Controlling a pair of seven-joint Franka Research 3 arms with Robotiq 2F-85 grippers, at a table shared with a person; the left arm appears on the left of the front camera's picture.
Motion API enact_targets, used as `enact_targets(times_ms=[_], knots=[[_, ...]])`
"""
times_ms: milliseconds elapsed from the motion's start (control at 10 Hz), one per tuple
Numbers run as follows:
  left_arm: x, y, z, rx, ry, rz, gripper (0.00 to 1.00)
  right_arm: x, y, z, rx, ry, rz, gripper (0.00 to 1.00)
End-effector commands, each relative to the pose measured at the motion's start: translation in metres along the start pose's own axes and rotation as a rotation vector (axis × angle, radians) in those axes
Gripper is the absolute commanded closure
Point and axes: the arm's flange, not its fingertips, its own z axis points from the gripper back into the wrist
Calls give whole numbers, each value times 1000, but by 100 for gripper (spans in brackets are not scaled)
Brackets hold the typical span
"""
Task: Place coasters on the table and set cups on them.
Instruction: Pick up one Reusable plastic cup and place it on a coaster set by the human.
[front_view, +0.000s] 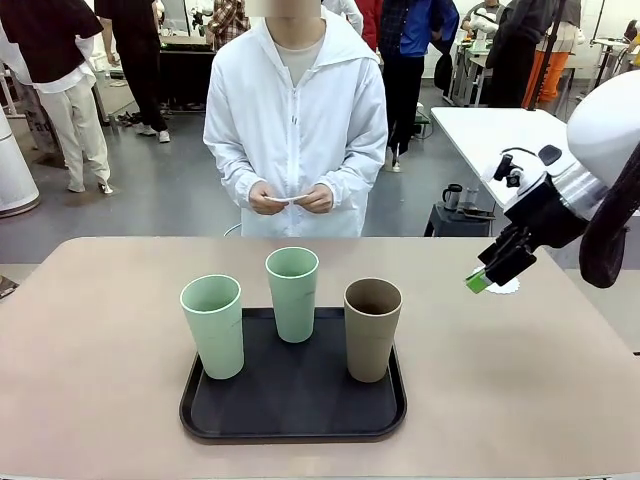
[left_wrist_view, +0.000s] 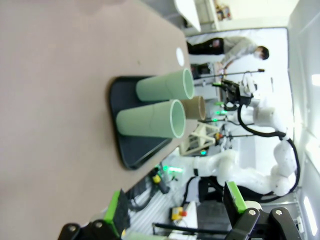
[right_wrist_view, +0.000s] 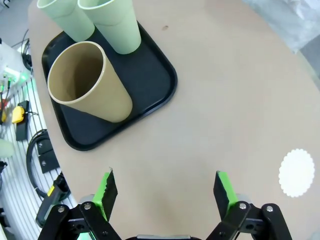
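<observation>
A: So, where do the cups stand?
B: All three are upright on the black tray (front_view: 290, 405), which lies near the robot's edge of the bench (front_view: 100, 340). The left green cup (front_view: 213, 325) is at the tray's front left, the second green cup (front_view: 293, 293) at its far edge, and the brown cup (front_view: 372, 328) on its right side.
A: Any coaster down?
B: One coaster (right_wrist_view: 296, 173) lies flat on the bare bench, well to the right of the tray, with nothing on it.
A: And the right end effector?
B: The right end effector (front_view: 490, 272) hangs over the bench just beside that coaster, jaws spread wide and empty. In its wrist view the coaster sits off to one side of the fingers, not between them.
A: The left one?
B: The left end effector (left_wrist_view: 175, 205) is wide and empty too, facing along the bench towards the tray and cups.
A: The person?
B: At the far side, both hands (front_view: 318, 198) together at the waist, pinching something thin and white. What it is, I cannot tell.
</observation>
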Motion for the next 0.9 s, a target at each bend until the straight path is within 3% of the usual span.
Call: enact_targets(times_ms=[0, 100, 200, 400, 800], knots=[[1, -1, 0, -11, -6, -5, 0, -1, 0, 3, -22, 12, -4, 0], [1, -1, 0, -11, -6, -5, 0, 0, 0, 0, 0, 0, 0, 0], [1, -1, 0, -11, -6, -5, 0, -9, 3, -4, 20, -90, 151, 0], [1, -1, 0, -11, -6, -5, 0, -21, -7, -29, 102, -191, 324, 0], [1, -1, 0, -11, -6, -5, 0, -38, -28, -68, 266, -425, 505, 0]])
